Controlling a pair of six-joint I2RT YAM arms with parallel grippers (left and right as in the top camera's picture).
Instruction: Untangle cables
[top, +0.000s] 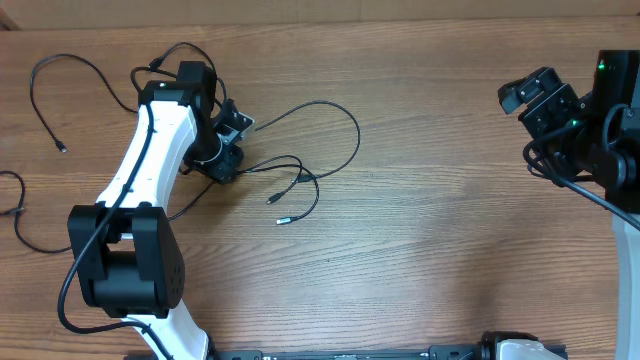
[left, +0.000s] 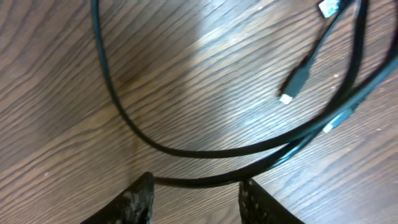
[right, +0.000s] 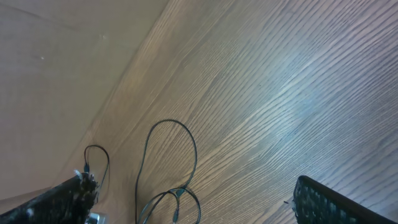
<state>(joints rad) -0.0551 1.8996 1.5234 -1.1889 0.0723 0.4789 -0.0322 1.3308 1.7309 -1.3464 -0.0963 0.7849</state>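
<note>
Thin black cables (top: 340, 110) lie in loose overlapping loops right of my left gripper (top: 236, 145), with plug ends (top: 283, 220) toward the table's middle. In the left wrist view the left gripper (left: 196, 186) is open and low over the wood. One cable (left: 205, 151) curves in front of it and another strand runs across between its fingertips. A plug with a silvery tip (left: 295, 84) lies beyond. My right gripper (top: 540, 100) is at the far right, away from the cables. In its wrist view the right gripper (right: 194, 186) is open and empty, with the loops (right: 168, 121) far off.
A separate thin black cable (top: 62, 148) loops at the far left, and another (top: 20, 200) lies at the left edge. The left arm's white link and black base (top: 125, 260) stand at the front left. The right arm's thick cables (top: 585, 185) hang at the right edge.
</note>
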